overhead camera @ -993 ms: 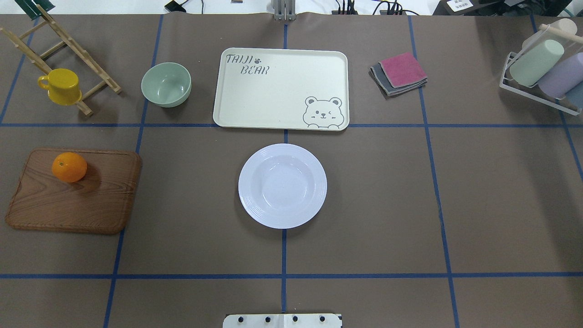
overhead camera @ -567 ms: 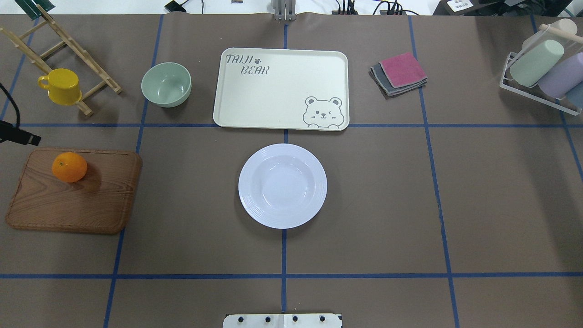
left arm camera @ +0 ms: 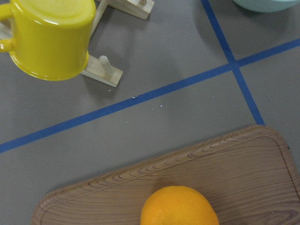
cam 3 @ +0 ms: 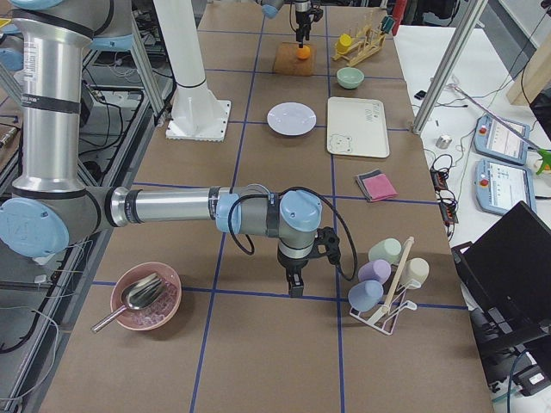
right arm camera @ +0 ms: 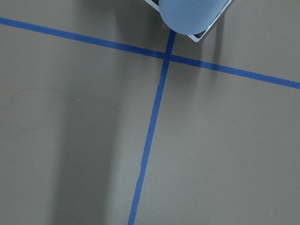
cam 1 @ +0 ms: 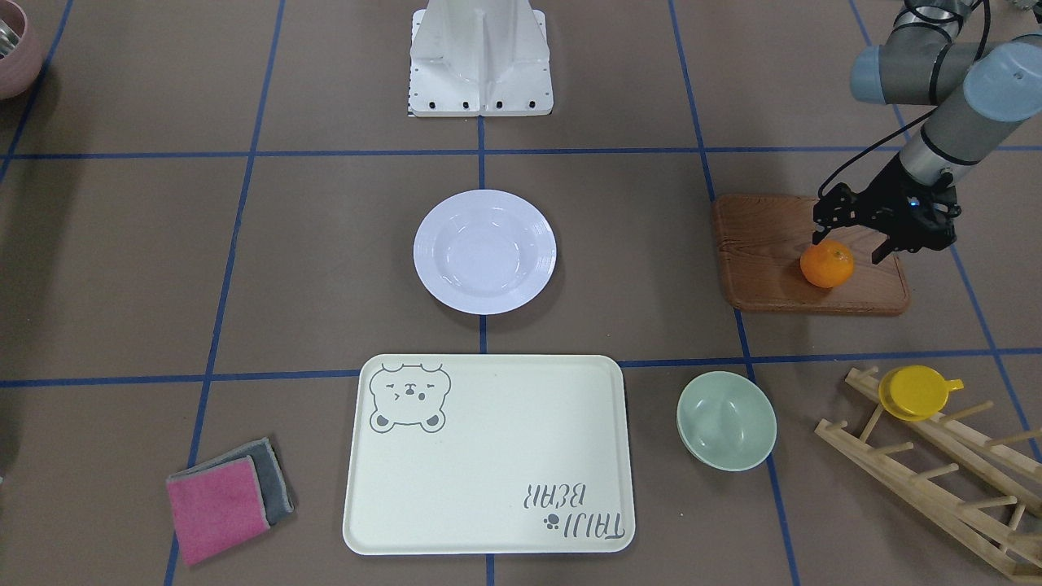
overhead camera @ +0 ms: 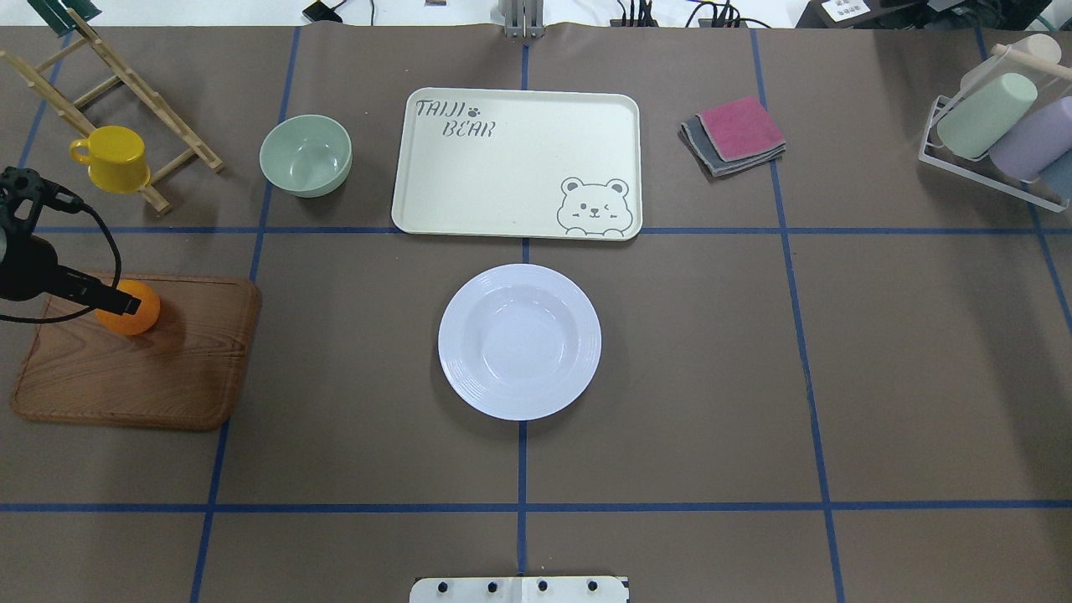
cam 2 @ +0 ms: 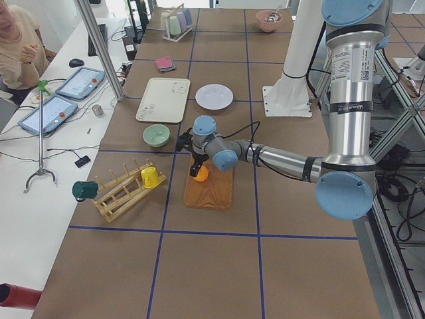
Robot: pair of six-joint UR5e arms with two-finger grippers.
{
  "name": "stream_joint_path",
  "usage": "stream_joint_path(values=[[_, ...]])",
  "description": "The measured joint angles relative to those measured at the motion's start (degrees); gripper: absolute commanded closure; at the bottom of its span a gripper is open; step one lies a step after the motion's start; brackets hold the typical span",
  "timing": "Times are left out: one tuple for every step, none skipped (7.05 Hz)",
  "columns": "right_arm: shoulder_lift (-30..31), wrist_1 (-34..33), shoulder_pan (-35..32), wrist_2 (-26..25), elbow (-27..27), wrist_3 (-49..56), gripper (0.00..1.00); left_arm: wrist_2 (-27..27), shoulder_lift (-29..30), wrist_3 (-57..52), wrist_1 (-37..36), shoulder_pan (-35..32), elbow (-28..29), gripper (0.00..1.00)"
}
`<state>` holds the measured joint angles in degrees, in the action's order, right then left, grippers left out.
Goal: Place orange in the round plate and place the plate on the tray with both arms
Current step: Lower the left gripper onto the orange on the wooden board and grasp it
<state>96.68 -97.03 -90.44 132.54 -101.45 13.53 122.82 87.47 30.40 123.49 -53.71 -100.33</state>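
The orange [cam 1: 827,264] lies on a brown wooden board [cam 1: 769,244] at the robot's left. My left gripper [cam 1: 847,248] hangs just above it, open, with its fingers not yet around the fruit. In the left wrist view the orange [left arm camera: 179,206] shows at the bottom edge. The white round plate [overhead camera: 519,342] sits empty mid-table, with the cream bear tray [overhead camera: 515,163] beyond it, also empty. My right gripper [cam 3: 295,288] points down over bare table near the cup rack; I cannot tell whether it is open or shut.
A pale green bowl [overhead camera: 306,155] stands left of the tray. A yellow cup [overhead camera: 113,157] hangs on a wooden rack [overhead camera: 126,100] behind the board. Folded cloths [overhead camera: 735,134] lie right of the tray, and a cup rack [overhead camera: 997,126] stands far right.
The left arm has come in from the table's left edge and its gripper now hangs over the orange. Orange, plate and tray have not moved.
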Motion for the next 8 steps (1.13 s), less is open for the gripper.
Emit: stream_joint_path(values=[[0.0, 0.0, 0.0, 0.0, 0.06, 0.01, 0.0, -0.08, 0.13, 0.01, 0.0, 0.72, 0.74, 0.0], [0.02, 0.0, 0.0, 0.0, 0.09, 0.0, 0.0, -0.13, 0.36, 0.01, 0.0, 1.2, 1.5, 0.0], [0.03, 0.0, 0.0, 0.0, 0.13, 0.01, 0.0, -0.2, 0.71, -0.01, -0.01, 1.7, 2.33, 0.0], [0.02, 0.0, 0.0, 0.0, 0.2, 0.01, 0.0, -0.26, 1.24, -0.05, 0.01, 2.04, 3.21, 0.0], [0.01, 0.0, 0.0, 0.0, 0.24, 0.01, 0.0, -0.29, 1.77, -0.11, 0.07, 2.18, 4.04, 0.02], [0.02, 0.0, 0.0, 0.0, 0.3, 0.01, 0.0, -0.3, 2.04, -0.24, 0.17, 2.22, 4.49, 0.45], [0.03, 0.0, 0.0, 0.0, 0.34, 0.0, 0.0, -0.3, 2.21, -0.37, 0.29, 2.22, 4.59, 0.99], [0.02, 0.0, 0.0, 0.0, 0.35, 0.0, 0.0, -0.28, 2.48, -0.5, 0.38, 2.2, 4.34, 1.0]])
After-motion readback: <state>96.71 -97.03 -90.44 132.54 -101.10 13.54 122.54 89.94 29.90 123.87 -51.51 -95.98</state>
